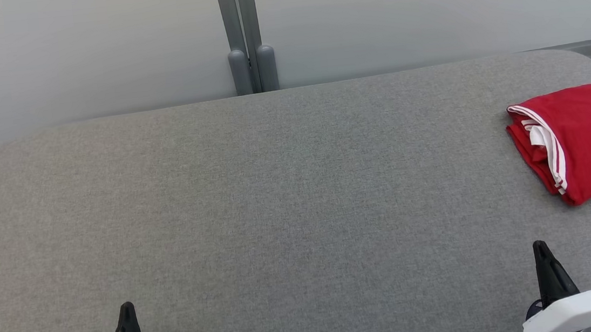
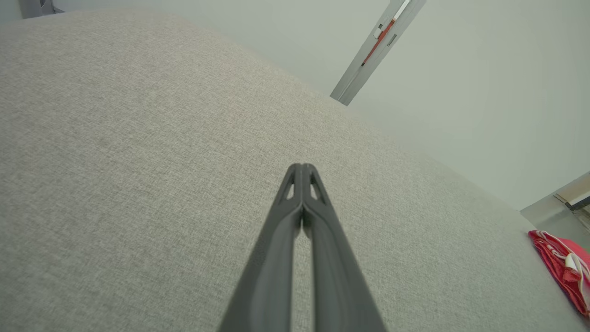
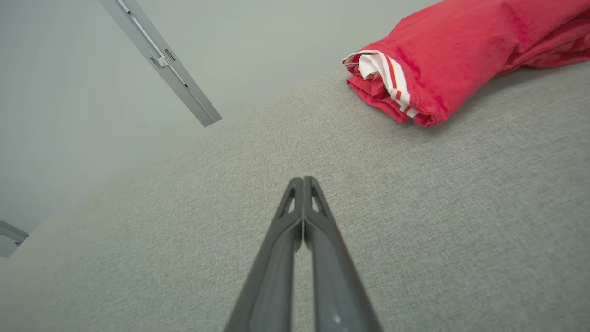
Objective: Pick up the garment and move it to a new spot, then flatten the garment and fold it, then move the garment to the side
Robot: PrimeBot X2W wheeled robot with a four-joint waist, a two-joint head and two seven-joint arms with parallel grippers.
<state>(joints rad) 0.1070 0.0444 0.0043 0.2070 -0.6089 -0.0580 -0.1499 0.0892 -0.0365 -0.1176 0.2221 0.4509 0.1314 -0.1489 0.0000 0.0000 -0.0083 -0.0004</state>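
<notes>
Left pincer (image 2: 302,168), right pincer (image 3: 303,180): tips together, empty.

The grey counter (image 1: 277,200) lies open from its left edge across the middle and near edge, the folded red garment (image 1: 585,138) at its right edge the sole obstacle, with a wall (image 1: 73,57) and grey post (image 1: 249,35) closing the far edge.

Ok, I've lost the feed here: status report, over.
Left gripper shut, empty. Right gripper shut, empty. Red garment folded, far right of table, clear of both. Nothing between right gripper and garment.
</notes>
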